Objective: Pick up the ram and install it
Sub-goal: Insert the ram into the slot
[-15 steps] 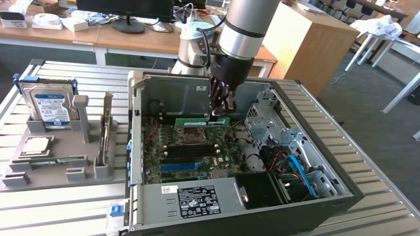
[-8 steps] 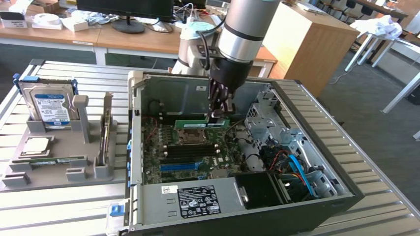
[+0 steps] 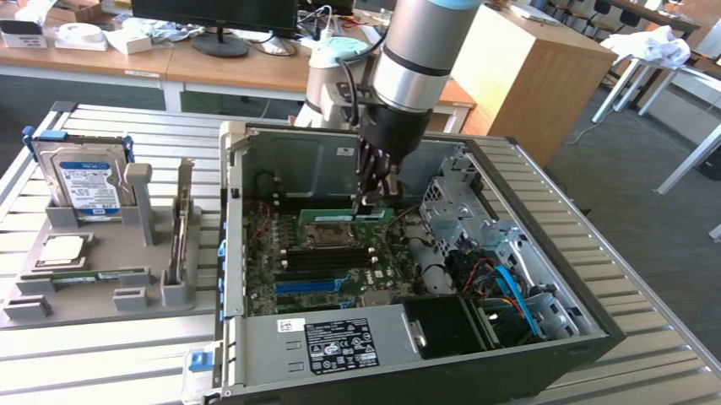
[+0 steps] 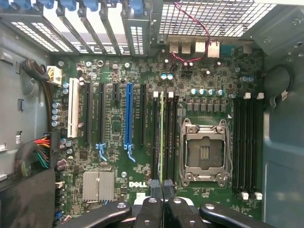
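One upright arm (image 3: 414,59), gripper (image 3: 374,205) on ram (image 3: 333,216)

One readable brand
White "DELL" stands on the green circuit board (image 4: 116,126), beside the silver heat sink (image 4: 98,186).

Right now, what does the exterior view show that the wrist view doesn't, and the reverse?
Exterior view: the hard drive and processor chip in the grey holder beside the computer case. Wrist view: the long white slot on the motherboard. Both: the gripper shut on the ram at the memory slots, beside the processor socket.
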`<move>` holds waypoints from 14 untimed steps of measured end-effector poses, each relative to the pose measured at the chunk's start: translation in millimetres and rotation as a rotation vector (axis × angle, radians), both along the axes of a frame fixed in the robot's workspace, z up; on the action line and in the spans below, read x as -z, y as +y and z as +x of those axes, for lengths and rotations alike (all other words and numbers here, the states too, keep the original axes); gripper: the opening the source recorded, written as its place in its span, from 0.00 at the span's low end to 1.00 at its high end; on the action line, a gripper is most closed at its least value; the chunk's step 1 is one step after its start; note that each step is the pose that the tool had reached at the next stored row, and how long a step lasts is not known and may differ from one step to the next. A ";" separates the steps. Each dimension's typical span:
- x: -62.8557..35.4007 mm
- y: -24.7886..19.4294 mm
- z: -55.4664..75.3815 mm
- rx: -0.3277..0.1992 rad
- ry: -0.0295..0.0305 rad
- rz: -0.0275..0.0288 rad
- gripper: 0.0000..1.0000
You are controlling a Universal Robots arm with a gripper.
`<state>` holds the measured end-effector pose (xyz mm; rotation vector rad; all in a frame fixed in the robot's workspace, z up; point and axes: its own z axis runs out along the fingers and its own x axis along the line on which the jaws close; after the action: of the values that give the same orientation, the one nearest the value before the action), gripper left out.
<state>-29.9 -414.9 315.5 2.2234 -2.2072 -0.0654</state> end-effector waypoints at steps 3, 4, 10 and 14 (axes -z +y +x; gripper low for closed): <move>2.4 0.0 0.0 0.000 0.0000 0.0000 0.11; 3.2 0.0 0.0 0.000 0.0001 -0.0001 0.11; 7.8 0.0 0.0 0.000 0.0000 0.0000 0.11; 10.7 0.0 0.0 0.000 0.0000 0.0000 0.11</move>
<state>-30.0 -415.0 304.7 2.2233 -2.2072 -0.0654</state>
